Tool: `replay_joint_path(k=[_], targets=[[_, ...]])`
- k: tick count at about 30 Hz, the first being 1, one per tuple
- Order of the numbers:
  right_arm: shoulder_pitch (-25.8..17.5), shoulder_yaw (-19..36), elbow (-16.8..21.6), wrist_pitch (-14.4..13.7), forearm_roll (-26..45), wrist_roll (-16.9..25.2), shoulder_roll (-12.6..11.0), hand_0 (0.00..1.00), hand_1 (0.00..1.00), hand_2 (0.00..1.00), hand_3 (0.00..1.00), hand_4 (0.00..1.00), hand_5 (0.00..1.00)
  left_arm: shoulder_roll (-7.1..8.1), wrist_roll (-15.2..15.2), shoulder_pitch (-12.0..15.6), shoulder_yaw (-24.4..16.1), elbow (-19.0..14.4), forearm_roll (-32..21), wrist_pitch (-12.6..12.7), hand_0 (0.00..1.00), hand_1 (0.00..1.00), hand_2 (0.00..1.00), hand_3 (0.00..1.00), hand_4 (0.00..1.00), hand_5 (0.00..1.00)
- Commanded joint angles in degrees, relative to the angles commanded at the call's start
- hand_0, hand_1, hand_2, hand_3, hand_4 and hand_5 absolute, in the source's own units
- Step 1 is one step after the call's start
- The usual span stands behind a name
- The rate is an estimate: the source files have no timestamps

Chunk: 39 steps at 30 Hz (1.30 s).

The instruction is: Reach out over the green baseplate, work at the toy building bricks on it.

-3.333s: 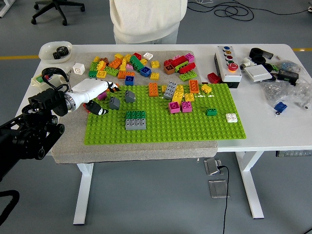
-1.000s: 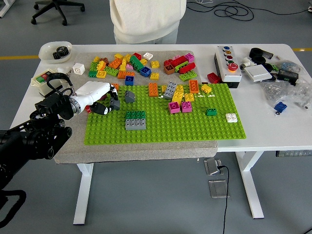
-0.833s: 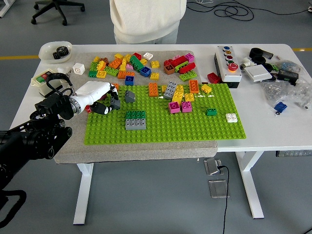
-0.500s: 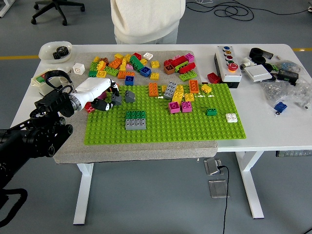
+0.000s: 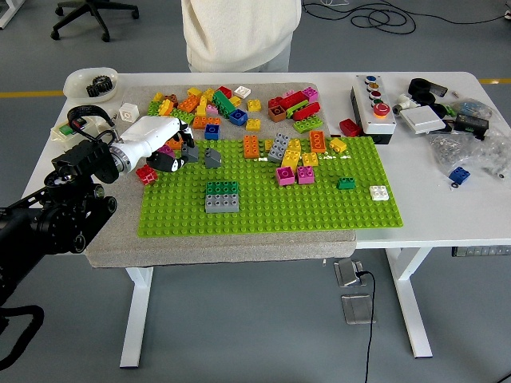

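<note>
My left hand [image 5: 164, 152] sits over the baseplate's far-left corner, fingers [image 5: 172, 162] curled down. A small grey brick [image 5: 189, 153] is right at the fingertips, touching or nearly so; can't tell if I've really got it pinched or it's just resting against them. So grip state: curled, maybe on the grey brick, not sure.

Green baseplate [image 5: 319, 207] spreads out to the right of my fingers and toward the bench's near edge. A second grey brick [image 5: 212, 159] lies just right of the fingertips. The green-on-grey stack [image 5: 222, 196] is a bit right and nearer me. A red brick [image 5: 146, 174] sits just off the plate's left edge, under my wrist side. Loose brick pile [image 5: 215, 104] is beyond my fingers, on the grey mat [image 5: 112, 239].

My read on doing this well: get thumb & index squarely on opposite faces of the grey brick, not a corner, since it looks tilted. Lift straight, don't drag, or I'll nudge the other grey one. If placing, line studs up before pressing.

Right hand isn't in shot. A person [image 5: 239, 32] stands at the bench's far side, hands not visible.
</note>
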Motion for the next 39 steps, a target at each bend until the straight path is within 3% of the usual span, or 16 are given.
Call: replay_joint_path(k=[3,5,15,28,39], targets=[[0.0,0.1,0.0,0.0,0.0,0.0,0.0,0.741,0.644,0.682,0.627,0.819,0.529,0.26,0.4,0.4,-0.6,-1.2,0.5,-0.2,0.6,0.587,0.538,0.524,0.448,0.002],[-0.1,0.3,0.0,0.0,-0.1,0.0,-0.1,0.741,0.644,0.682,0.627,0.819,0.529,0.72,1.3,1.6,-2.4,-4.3,1.8,-0.8,0.6,0.587,0.538,0.524,0.448,0.002],[-0.5,0.8,0.0,-0.1,-0.2,0.1,-0.2,0.741,0.644,0.682,0.629,0.819,0.529,1.71,4.4,4.8,-5.6,-12.9,5.0,-2.6,0.595,0.58,0.537,0.522,0.426,0.002],[-0.8,1.1,0.0,-0.1,-0.6,0.2,-0.4,0.741,0.644,0.683,0.631,0.819,0.529,2.34,6.5,8.5,-7.1,-19.7,7.2,-4.0,0.591,0.576,0.536,0.522,0.424,0.002],[-0.8,1.4,0.0,-0.1,-0.9,0.3,-0.4,0.741,0.644,0.682,0.632,0.819,0.529,2.16,8.9,13.8,-8.1,-27.3,9.1,-5.5,0.59,0.572,0.535,0.522,0.423,0.002]])
